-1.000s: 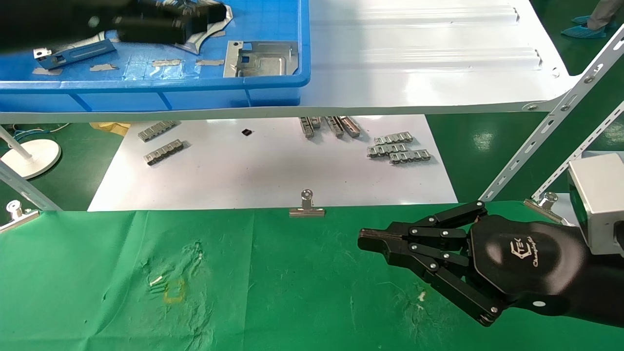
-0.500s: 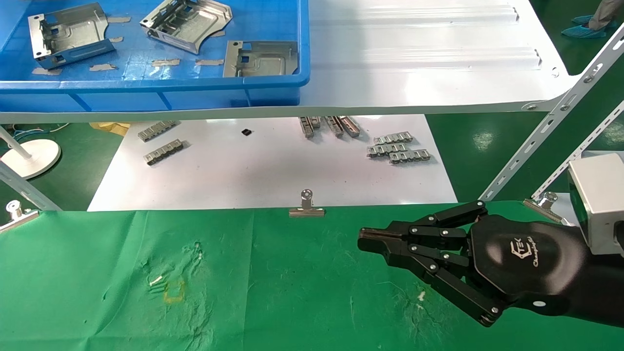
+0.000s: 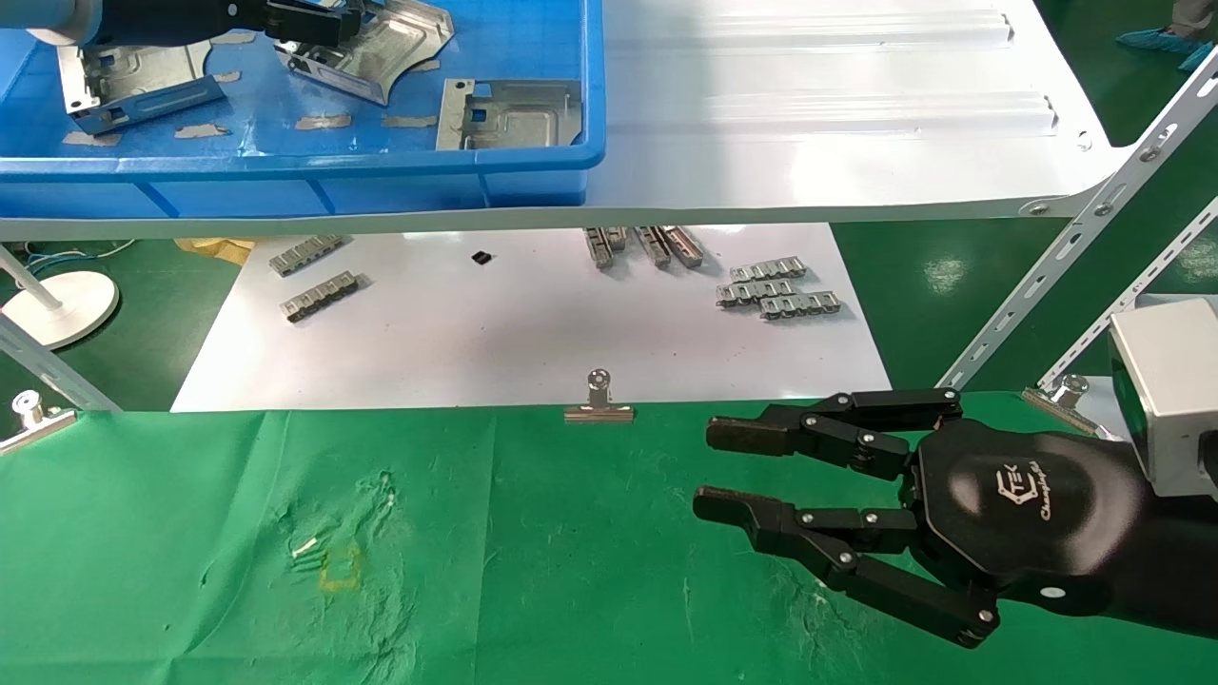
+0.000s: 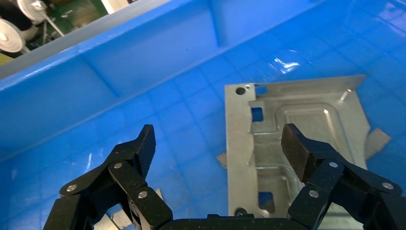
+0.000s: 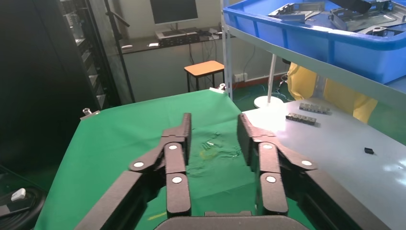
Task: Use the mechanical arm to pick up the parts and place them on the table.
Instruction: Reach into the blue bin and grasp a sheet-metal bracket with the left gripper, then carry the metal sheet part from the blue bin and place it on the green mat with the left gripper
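Observation:
Three silver parts lie in the blue bin: one at the left, one in the middle, one at the right. My left gripper hovers over the bin beside the middle part, open and empty. In the left wrist view my left gripper is spread wide above the bin floor, with a flat part under one finger. My right gripper is open and empty just above the green table. It also shows in the right wrist view.
The bin stands on a glossy white shelf. Below it a white board holds grey link strips. Binder clips pin the cloth's far edge. Slanted metal struts stand at the right.
My right gripper has opened from shut. My left arm was over the bin a second ago, left the view, and is now back over the bin beside the middle part.

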You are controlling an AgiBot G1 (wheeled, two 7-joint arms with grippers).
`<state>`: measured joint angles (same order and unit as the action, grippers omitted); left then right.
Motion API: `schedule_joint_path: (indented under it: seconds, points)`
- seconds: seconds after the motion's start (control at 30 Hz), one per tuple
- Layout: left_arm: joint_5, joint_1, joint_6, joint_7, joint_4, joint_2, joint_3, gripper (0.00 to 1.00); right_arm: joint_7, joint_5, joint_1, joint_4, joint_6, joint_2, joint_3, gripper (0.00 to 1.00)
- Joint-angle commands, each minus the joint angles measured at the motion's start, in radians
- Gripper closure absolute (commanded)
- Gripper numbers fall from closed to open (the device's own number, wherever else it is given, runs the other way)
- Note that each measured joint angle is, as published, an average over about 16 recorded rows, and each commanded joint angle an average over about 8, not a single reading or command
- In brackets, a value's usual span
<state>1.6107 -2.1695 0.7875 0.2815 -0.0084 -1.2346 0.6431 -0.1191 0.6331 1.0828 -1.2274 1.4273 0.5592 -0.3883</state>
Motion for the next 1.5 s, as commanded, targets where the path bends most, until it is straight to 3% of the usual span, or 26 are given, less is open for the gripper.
schedule_joint_path:
  seconds: [0.03, 0.43, 1.17, 1.33, 1.5]
  points:
    - [0.011, -0.009, 0.014, 0.008, 0.011, -0.002, 0.007, 1.0, 0.0, 0.0, 0.0, 0.0, 0.0, 0.0, 0.0, 0.0]
    - [0.026, -0.023, 0.065, 0.041, 0.024, 0.001, 0.018, 1.0, 0.0, 0.0, 0.0, 0.0, 0.0, 0.0, 0.0, 0.0]
    - [0.016, -0.006, -0.053, 0.05, 0.004, -0.018, 0.012, 1.0, 0.0, 0.0, 0.0, 0.0, 0.0, 0.0, 0.0, 0.0]
    - [-0.014, -0.024, 0.001, 0.033, -0.02, 0.001, -0.009, 1.0, 0.0, 0.0, 0.0, 0.0, 0.0, 0.0, 0.0, 0.0]
    - [-0.068, -0.042, 0.141, -0.023, -0.064, 0.049, -0.044, 1.0, 0.0, 0.0, 0.0, 0.0, 0.0, 0.0, 0.0, 0.0]
